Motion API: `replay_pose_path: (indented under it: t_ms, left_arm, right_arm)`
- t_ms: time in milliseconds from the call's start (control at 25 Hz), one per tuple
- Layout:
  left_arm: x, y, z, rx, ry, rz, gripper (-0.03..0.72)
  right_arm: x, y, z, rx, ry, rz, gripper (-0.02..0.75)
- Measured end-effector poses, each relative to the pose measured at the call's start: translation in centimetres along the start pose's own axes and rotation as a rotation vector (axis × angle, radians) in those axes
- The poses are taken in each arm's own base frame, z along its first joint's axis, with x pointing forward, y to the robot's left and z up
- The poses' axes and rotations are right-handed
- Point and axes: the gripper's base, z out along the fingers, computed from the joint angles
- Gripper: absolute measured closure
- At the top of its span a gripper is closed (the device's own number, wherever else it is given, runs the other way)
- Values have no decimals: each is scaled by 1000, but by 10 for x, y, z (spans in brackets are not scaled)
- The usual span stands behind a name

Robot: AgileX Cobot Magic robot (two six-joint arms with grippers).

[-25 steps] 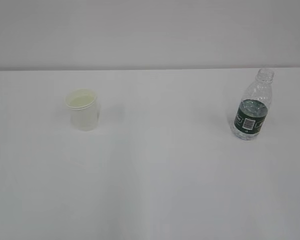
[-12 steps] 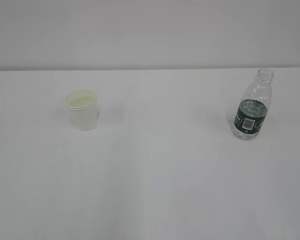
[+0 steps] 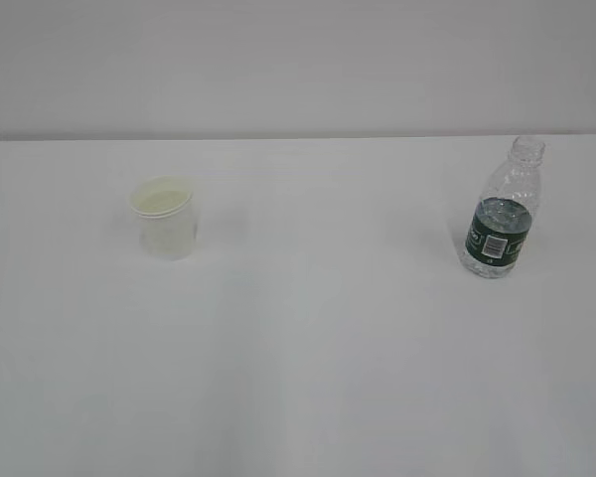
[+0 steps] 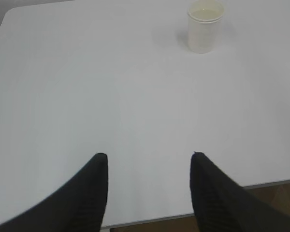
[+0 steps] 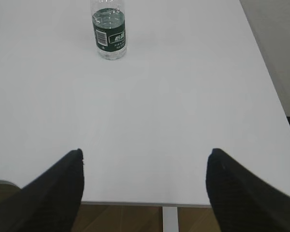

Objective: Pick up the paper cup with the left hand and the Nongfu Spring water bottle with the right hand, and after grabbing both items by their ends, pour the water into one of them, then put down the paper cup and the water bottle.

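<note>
item: paper cup [image 3: 165, 219]. small, white, rolled rim, cream inside. stands upright on the left part of the white table [image 3: 308, 348] in the exterior view, touched by nothing. in the left wrist view it sits at the far top, right of centre [image 4: 205, 26], well apart from the claw.

item: water bottle [image 3: 503, 211]. clear ribbed plastic, no cap, dark green label band with a white barcode patch. stands upright on the right part of the table in the exterior view, well apart from the cup. in the right wrist view it sits at the far top, left of centre [image 5: 108, 30], its neck cut off by the frame edge. water level inside cannot be told.

item: left hand [image 4: 149, 164]. two black fingers [image 4: 94, 186] seen from the wrist camera, hovering over the near edge of the table. jaws parted at a middling width, bare table showing between them, holding nothing. not seen in the exterior view.

item: right hand [image 5: 145, 162]. two black fingers [image 5: 63, 186] over the near edge of the table, spread wide, wider than the left pair, holding nothing. not seen in the exterior view.

item: floor, brown, showing beyond the table edge at the bottom of both wrist views [image 5: 125, 220].
</note>
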Motion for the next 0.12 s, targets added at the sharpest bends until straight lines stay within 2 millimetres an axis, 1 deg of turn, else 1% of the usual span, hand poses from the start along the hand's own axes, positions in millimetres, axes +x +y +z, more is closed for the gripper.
replay_pose_path:
  t_ms: [120]
  left_arm:
    - [0, 0, 0, 0, 0, 0, 301]
  right_arm:
    - [0, 0, 0, 0, 0, 0, 150]
